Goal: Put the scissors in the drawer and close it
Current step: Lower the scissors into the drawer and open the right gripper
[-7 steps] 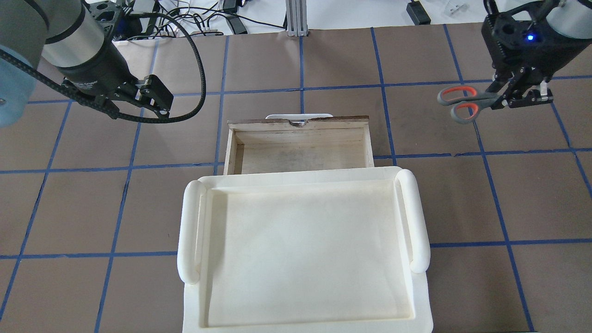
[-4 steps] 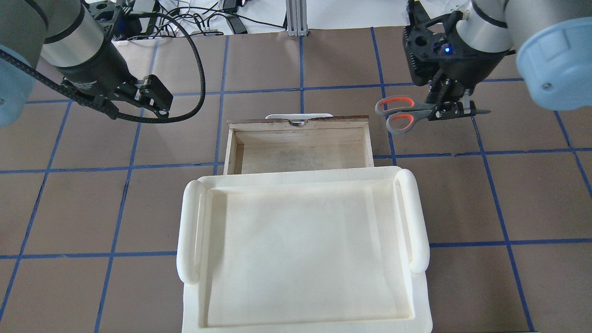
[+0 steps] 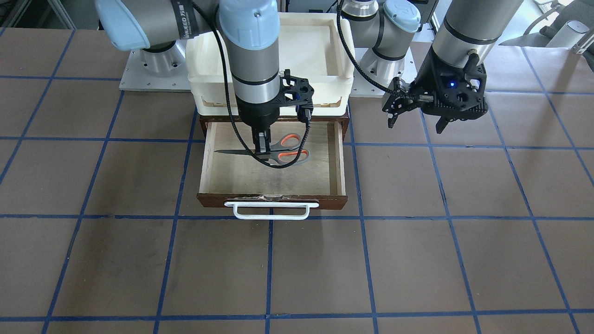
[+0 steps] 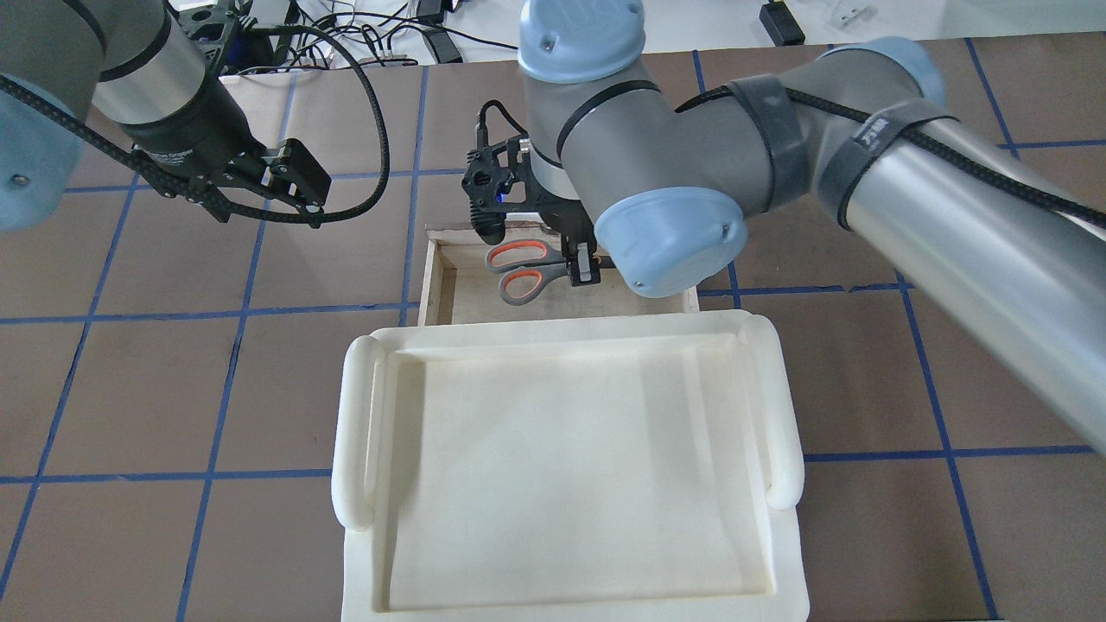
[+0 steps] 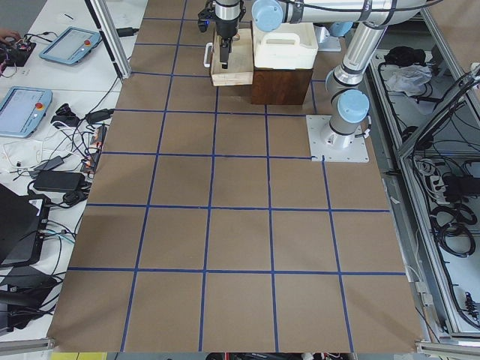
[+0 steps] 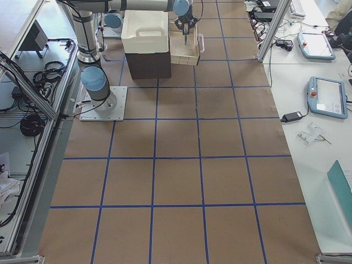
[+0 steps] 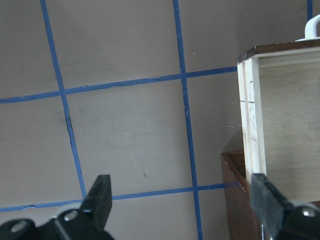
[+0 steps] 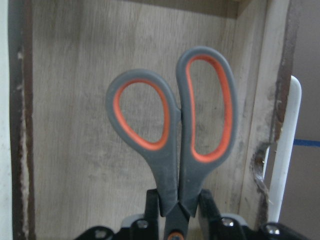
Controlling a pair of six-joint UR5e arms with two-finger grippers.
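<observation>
— Right, where are the scissors?

— Over the open drawer, inside its walls, roughly mid-width. Right pincer clamped on them at the neck, just below the loops. Blades shut, lying level. Can't tell whether they touch the drawer floor.

— Why crosswise like that?

— My guess is fit. Long axis runs along the drawer's width, tip toward the robot's right, orange loops toward its left. That way nothing overhangs the front or catches the dark cabinet when the drawer slides in. The neck grip leaves both ends clear of the walls.

— And the other arm?

— Left pincer wide apart, holding nothing, hanging above the table off the drawer's left side. Its wrist camera shows the drawer's corner just beside it. Looks parked out of the way, and handy for pushing on the front or the white handle.

— Drawer itself?

— Pulled well out from under the cream tray, which sits on top of the cabinet. Nothing else inside that I can see.

— Stage?

— Placing. Release not yet done, closing not begun.

— Any writing?

— White lettering on a black strap round the right arm, too small and curved to read as a whole word. No brand visible on the scissors.
</observation>
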